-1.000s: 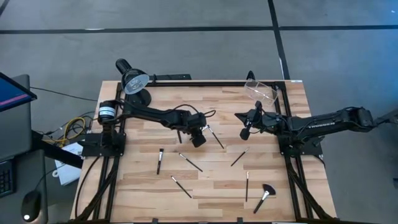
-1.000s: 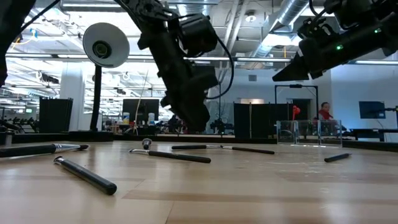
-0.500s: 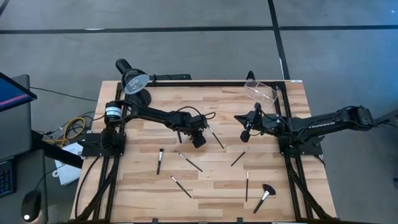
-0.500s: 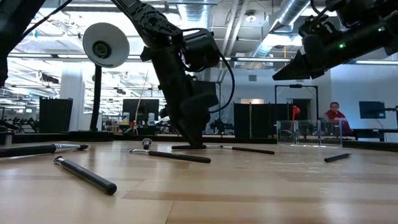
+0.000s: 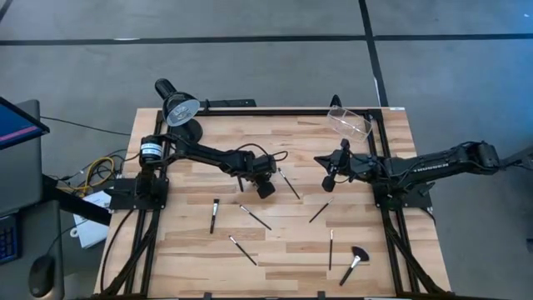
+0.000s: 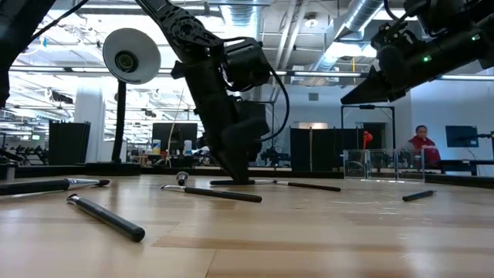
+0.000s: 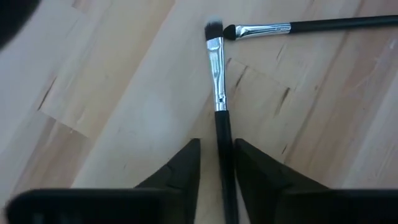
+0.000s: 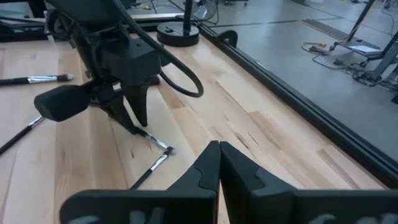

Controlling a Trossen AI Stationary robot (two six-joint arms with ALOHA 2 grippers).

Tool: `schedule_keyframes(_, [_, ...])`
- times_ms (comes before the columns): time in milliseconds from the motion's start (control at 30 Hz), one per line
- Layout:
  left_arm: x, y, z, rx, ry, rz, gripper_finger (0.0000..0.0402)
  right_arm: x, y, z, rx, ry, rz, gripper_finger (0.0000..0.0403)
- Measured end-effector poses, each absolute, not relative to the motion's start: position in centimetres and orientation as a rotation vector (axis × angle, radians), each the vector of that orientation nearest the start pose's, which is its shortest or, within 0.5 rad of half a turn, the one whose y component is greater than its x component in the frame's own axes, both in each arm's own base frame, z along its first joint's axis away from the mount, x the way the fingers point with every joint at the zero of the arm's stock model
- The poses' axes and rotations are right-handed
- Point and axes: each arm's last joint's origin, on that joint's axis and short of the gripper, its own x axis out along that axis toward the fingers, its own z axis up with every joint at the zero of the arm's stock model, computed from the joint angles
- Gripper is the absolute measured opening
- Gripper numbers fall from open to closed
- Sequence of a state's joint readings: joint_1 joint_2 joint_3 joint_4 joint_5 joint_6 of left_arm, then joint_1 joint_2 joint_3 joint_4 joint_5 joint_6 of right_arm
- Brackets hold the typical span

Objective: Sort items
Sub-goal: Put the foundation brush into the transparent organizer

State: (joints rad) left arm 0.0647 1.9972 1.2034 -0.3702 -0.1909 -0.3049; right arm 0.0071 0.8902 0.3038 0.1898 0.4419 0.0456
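Brush [image 7: 219, 93] lies dead in line with left claw [image 7: 217, 163]: handle runs straight between the two fingers [image 7: 181, 171], ferrule and bristle tip pointing away from the wrist. Fingers are apart, one each side of the handle, not yet squeezing as far as I can judge. In high view that claw [image 5: 265, 187] sits at desk [image 5: 200, 250] centre, w/ a second brush [image 5: 289, 183] slanting off toward 4 o'clock from it. So left arm is far nearer; closing across the handle looks like the next move.

Right claw [image 8: 219, 163] hangs above the desk toward 2 o'clock, tips pressed together, empty.

Second brush [image 7: 298, 27] tip nearly meets the first's bristles; touching or not, can't tell. Handle end hidden under claw.
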Motion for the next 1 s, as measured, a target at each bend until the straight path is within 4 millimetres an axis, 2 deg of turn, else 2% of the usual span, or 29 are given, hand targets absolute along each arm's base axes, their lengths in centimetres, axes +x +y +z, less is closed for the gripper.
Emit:
schedule_keyframes(167, [38.0, 3.0, 12.2, -0.185, 1.130, 0.398, 0.0018, 17.8, -1.1, 18.7, -0.045, 0.381, -0.438, 0.0000])
schedule_keyframes(367, [37.9, 3.0, 12.2, -0.181, 1.130, 0.396, 0.0027, 17.8, -1.1, 18.7, -0.036, 0.380, -0.439, 0.0000])
schedule_keyframes(533, [37.3, 3.2, 13.4, -0.163, 1.136, 0.387, 0.0016, 17.7, -1.1, 18.6, -0.022, 0.384, -0.443, 0.0000])
schedule_keyframes(767, [36.7, 4.2, 17.7, -0.185, 0.998, 0.399, 0.0020, 17.7, -1.1, 18.6, -0.009, 0.385, -0.438, 0.0000])
schedule_keyframes(1000, [35.5, 4.1, 22.7, -0.162, 0.845, 0.369, 0.0020, 18.6, -1.0, 18.0, 0.067, 0.388, -0.339, 0.0000])
